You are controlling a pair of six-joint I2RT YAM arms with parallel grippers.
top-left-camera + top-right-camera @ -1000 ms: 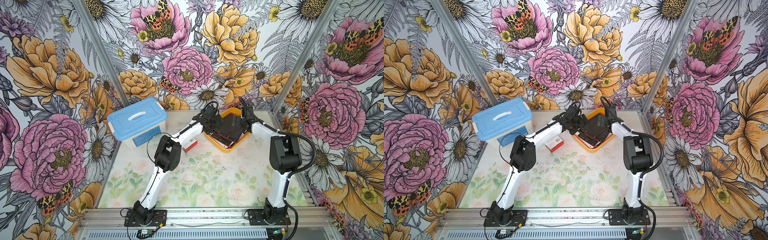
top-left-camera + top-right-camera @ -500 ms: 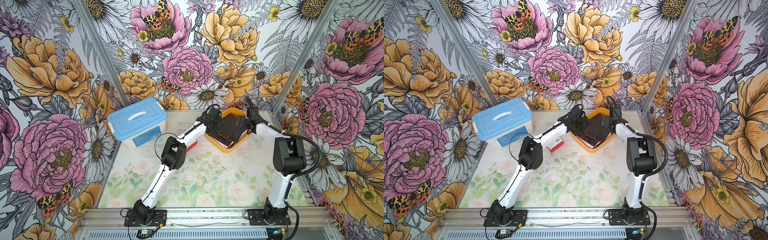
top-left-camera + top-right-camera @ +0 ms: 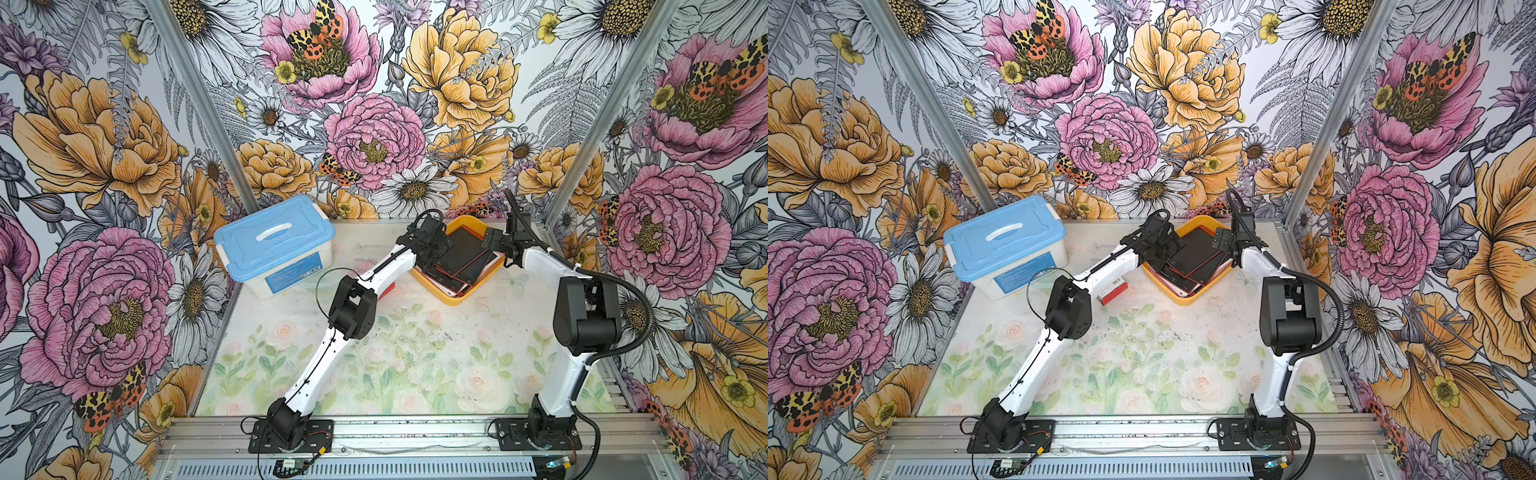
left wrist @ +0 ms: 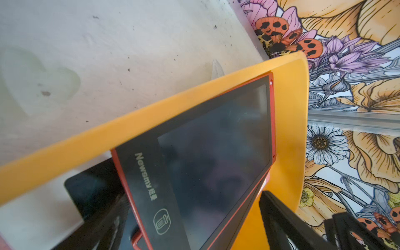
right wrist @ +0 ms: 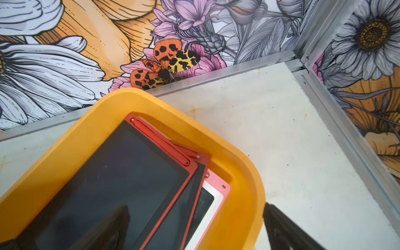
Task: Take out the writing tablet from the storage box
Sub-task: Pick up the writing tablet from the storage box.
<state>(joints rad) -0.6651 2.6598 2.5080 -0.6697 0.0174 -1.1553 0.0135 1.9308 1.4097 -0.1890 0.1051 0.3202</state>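
Here left tool [image 3: 433, 252], right tool [image 3: 497, 245] flank storage box [image 3: 451, 300].

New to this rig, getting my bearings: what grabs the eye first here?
Floral walls surround everything. At the back of the table, the yellow-orange storage box holds stacked dark writing tablets, with the left arm and right arm stretched to it. A blue-lidded box sits back left.

4 tablets [image 5: 121, 173] vis., 1 storage box [image 5: 249, 184], 1 blue-lid box [image 3: 274, 241], 1 carton [image 3: 1112, 291]

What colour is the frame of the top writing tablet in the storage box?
The tablet has a red frame; the right wrist view shows it best.
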